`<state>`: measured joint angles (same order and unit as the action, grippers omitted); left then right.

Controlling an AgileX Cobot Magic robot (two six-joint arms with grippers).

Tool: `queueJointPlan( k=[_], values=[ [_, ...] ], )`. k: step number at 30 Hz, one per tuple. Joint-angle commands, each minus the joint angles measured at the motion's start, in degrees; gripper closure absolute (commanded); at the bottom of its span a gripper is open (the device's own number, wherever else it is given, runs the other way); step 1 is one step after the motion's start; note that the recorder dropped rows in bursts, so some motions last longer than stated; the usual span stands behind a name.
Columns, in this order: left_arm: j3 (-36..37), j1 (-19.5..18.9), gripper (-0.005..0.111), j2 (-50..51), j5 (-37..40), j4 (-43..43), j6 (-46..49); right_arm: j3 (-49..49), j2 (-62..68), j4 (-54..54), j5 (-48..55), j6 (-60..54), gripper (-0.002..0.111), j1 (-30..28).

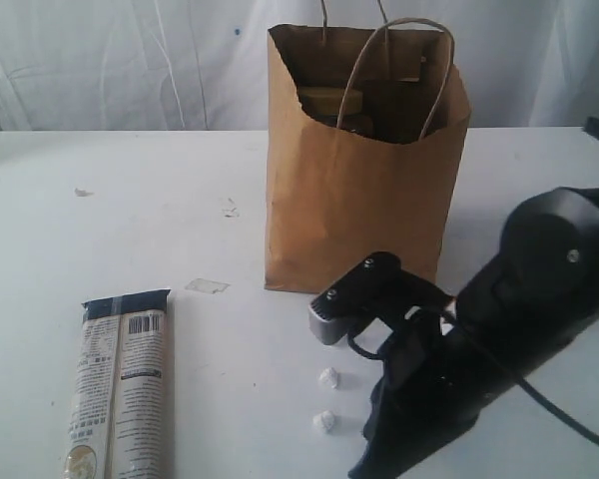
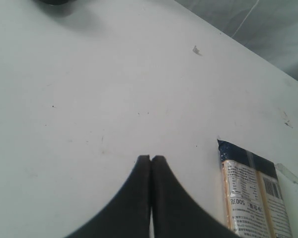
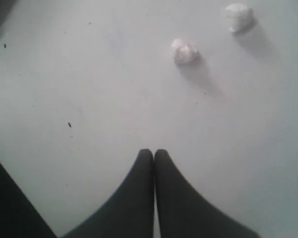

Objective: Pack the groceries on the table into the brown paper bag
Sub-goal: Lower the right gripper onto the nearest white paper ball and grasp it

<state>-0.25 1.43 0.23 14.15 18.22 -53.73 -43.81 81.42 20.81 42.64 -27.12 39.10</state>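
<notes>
Your left gripper (image 2: 150,159) is sitting fully closed, gripping nothing, over bare tabletop (image 2: 89,89). The long printed packet (image 2: 256,198) is lying flat near it, well apart from the brown paper bag (image 1: 349,210), which is standing upright and open-topped at mid-tabletop. Your right gripper (image 3: 154,152) is likewise pressed closed and empty, with two tiny white paper balls (image 3: 185,51) lying ahead of it. The right arm (image 1: 479,339) is crouching low just beside the bag.

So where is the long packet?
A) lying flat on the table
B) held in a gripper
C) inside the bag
A: the packet lies flat on the table, out to the side of the bag, and nothing is holding it.
</notes>
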Motion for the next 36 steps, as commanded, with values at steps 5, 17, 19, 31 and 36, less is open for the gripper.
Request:
queueJointPlan(
  k=[5,17,19,31,36],
  values=[
    [0.25,-0.11,0.107,-0.23,-0.03,0.19,0.13,-10.39,11.94,1.2,-4.17,-2.88,0.074,1.55],
    [0.25,-0.11,0.107,-0.23,-0.03,0.19,0.13,-10.39,20.09,1.38,-7.29,-2.91,0.067,1.55],
    [0.25,-0.11,0.107,-0.23,-0.03,0.19,0.13,-10.18,20.21,1.11,-8.85,-2.91,0.067,1.55],
    [0.25,-0.11,0.107,-0.23,-0.03,0.19,0.13,-9.82,22.03,2.09,-9.64,-2.69,0.079,1.55],
    [0.25,-0.11,0.107,-0.23,-0.03,0.19,0.13,-9.82,22.06,2.09,-8.08,-2.44,0.089,1.55]
  ],
)
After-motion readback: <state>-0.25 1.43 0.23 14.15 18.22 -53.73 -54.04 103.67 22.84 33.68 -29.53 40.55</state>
